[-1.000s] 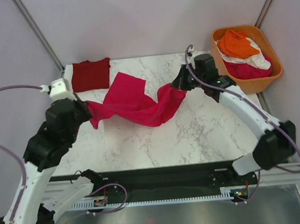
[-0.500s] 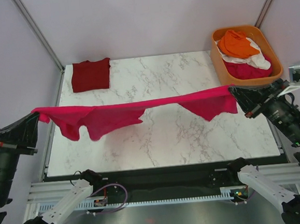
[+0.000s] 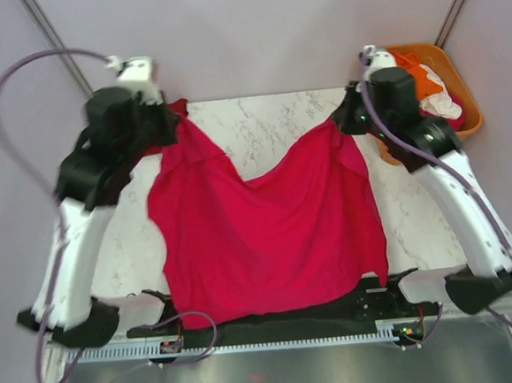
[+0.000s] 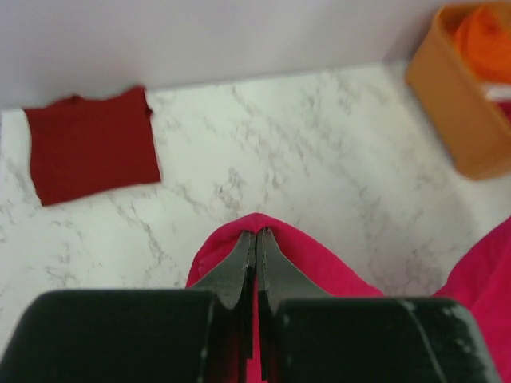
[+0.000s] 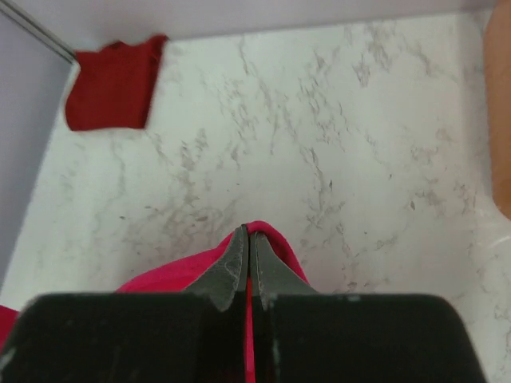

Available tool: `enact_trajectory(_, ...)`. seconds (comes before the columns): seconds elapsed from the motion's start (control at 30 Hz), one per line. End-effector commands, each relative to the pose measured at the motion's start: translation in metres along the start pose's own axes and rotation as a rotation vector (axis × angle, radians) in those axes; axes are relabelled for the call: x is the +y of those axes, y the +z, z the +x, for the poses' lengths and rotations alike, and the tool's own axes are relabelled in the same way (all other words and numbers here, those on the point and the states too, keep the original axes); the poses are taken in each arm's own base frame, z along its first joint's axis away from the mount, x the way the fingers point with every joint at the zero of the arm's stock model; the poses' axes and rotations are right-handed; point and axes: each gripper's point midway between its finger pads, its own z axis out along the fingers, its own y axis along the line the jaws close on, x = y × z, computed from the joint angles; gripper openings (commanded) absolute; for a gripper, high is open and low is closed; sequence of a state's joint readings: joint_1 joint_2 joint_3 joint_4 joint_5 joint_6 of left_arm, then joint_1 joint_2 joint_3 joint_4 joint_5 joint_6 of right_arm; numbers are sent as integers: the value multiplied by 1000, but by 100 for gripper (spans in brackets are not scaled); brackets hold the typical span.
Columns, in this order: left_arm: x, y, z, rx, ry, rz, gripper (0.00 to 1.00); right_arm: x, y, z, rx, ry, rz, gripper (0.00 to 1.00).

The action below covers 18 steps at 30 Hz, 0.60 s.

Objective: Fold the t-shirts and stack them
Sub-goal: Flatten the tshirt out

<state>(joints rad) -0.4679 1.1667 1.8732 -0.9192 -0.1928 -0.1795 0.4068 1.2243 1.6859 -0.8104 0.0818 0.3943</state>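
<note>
Along the far edge of the bench (image 3: 268, 119), the left tool (image 3: 170, 118) and right tool (image 3: 343, 121) each stayed clenched on a corner of the magenta shirt (image 3: 268, 235). Stretched in a line moments before, it now draped down to the near edge, seemingly ready for laying flat.

The left arm (image 3: 76, 246) and the right arm (image 3: 459, 206) are built alike, with smooth white link shells between bulky black joint housings and black bases. A lilac cable (image 3: 17, 66) runs from each wrist, where a small white block (image 3: 136, 70) sits. The left tool (image 4: 255, 234) and the right tool (image 5: 246, 230) each carry two slim, dark grey, tapered fingers (image 4: 238, 267) on a wide matte-black body with lightly scuffed edges.
</note>
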Motion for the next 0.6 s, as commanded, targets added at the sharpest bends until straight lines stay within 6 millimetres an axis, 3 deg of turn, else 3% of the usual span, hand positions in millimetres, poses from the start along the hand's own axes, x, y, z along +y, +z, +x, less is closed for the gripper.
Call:
enact_trajectory(0.0, 9, 100, 65, 234, 83, 11, 2, -29, 73, 30, 82, 27, 130, 0)
enact_trajectory(0.03, 14, 120, 75, 263, 65, 20, 2, -37, 91, 38, 105, 41, 147, 0)
enact_trajectory(0.07, 34, 162, 103, 350, 38, -8, 2, -53, 127, 51, 131, 64, 184, 0)
enact_trajectory(0.13, 45, 210, 127, 415, 19, 29, 3, -72, 166, 64, 173, 85, 223, 0)
enact_trajectory(0.17, 63, 259, 143, 452, 7, 26, 16, -90, 205, 75, 211, 92, 258, 0)
enact_trajectory(0.2, 74, 286, 163, 502, -13, 15, 45, -99, 225, 80, 235, 99, 272, 7)
enact_trajectory(0.23, 78, 309, 115, 377, -30, 20, 86, -115, 243, 81, 238, 106, 332, 83)
enact_trajectory(0.27, 109, 343, 158, 449, -158, -29, 99, -133, 277, 85, 260, 114, 365, 98)
enact_trajectory(0.3, 117, 354, 156, 417, -252, -11, 100, -144, 288, 83, 265, 128, 407, 98)
enact_trajectory(0.33, 122, 356, 157, 417, -321, -2, 100, -142, 290, 52, 219, 131, 415, 98)
enact_trajectory(0.37, 124, 359, 160, 422, -347, 1, 100, -152, 305, 67, 255, 129, 427, 98)
enact_trajectory(0.4, 123, 355, 153, 407, -316, -22, 100, -151, 305, 58, 242, 119, 421, 98)
enact_trajectory(0.47, 112, 348, 148, 403, -226, -25, 100, -143, 294, 39, 194, 108, 401, 98)
enact_trajectory(0.5, 112, 335, 125, 359, -202, -46, 100, -143, 288, 34, 180, 96, 398, 98)
enact_trajectory(0.53, 115, 328, 125, 365, -196, -70, 100, -141, 284, 27, 151, 81, 391, 98)
enact_trajectory(0.57, 118, 321, 118, 354, -183, -93, 100, -143, 272, 34, 170, 71, 398, 98)
